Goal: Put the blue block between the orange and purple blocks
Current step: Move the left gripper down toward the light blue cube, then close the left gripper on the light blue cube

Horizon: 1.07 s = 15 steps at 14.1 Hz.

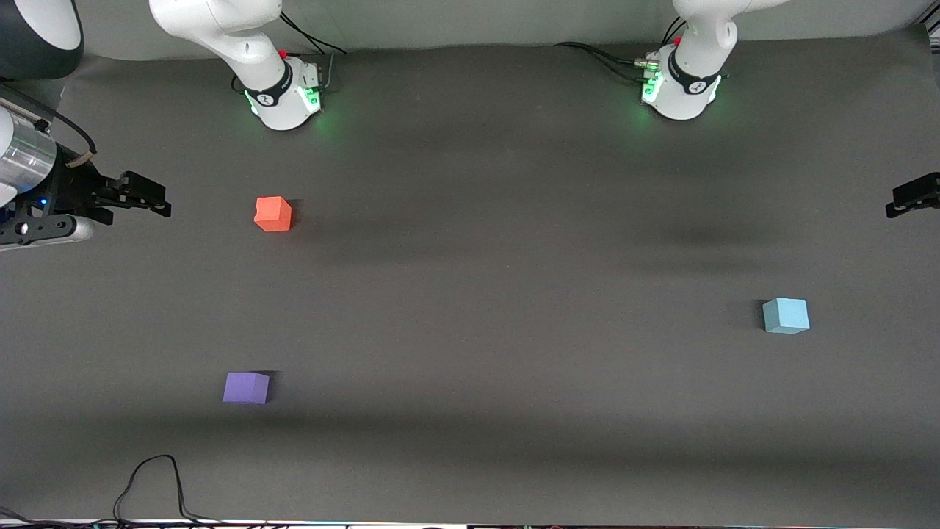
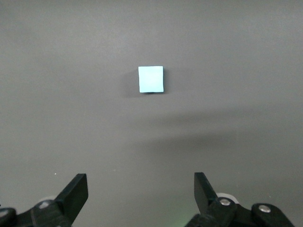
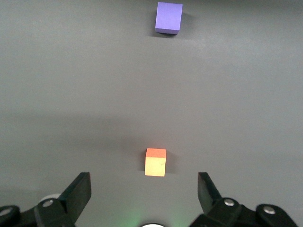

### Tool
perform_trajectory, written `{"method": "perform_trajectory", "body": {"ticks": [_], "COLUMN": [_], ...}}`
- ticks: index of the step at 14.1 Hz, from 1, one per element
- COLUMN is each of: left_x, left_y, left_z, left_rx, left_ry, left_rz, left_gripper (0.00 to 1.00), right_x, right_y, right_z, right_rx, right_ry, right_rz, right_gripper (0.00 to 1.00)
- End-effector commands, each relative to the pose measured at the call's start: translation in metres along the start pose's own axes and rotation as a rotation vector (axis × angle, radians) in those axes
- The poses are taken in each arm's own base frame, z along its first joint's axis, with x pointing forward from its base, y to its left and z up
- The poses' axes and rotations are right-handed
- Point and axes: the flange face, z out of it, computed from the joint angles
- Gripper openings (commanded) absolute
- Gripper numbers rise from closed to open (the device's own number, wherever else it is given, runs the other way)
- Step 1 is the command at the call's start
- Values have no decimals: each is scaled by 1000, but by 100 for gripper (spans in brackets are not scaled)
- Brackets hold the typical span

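We see the purple block first — it sits closest to the front camera, toward the right arm's end of the table. It rests flat with nothing touching it.

A bit farther from the camera sits the blue block, toward the left arm's end of the table. It is well apart from the two other blocks and stands alone on the dark mat.

Farther still is the orange block, toward the right arm's end, in line with the purple one. The spot between these two is bare mat.

The right gripper hangs in the air at the right arm's edge of the table, and its fingers are spread wide with nothing in them. The left gripper hangs at the left arm's edge — in its own wrist view its fingers are spread wide too, holding nothing, with the blue block on the mat below.
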Motion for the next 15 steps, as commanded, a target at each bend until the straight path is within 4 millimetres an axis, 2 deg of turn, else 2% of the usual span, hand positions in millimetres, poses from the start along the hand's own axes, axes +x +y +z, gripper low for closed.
{"method": "perform_trajectory", "body": {"ticks": [1, 4, 6, 8, 10, 13, 15], "left_x": [11, 29, 52, 67, 74, 77, 78], "left_y": [5, 2, 5, 5, 3, 6, 6], "left_z": [40, 103, 149, 189, 218, 281, 311], "left_rx": [12, 18, 20, 20, 27, 45, 55], "left_ry": [11, 14, 10, 12, 27, 73, 96], "left_rz": [31, 47, 96, 107, 109, 117, 118], "left_gripper": [100, 100, 100, 100, 100, 100, 100], "right_x": [-4, -3, -3, -1, 1, 1, 1], "right_y": [-3, -4, -3, -3, -3, -3, -3], "right_z": [-1, 0, 0, 3, 5, 5, 7], "right_rx": [17, 16, 16, 16, 15, 15, 15], "right_ry": [-3, -3, -2, -6, -9, -8, -12], "right_rz": [-10, -11, -10, -11, -9, -11, -11], "right_gripper": [100, 100, 100, 100, 100, 100, 100]}}
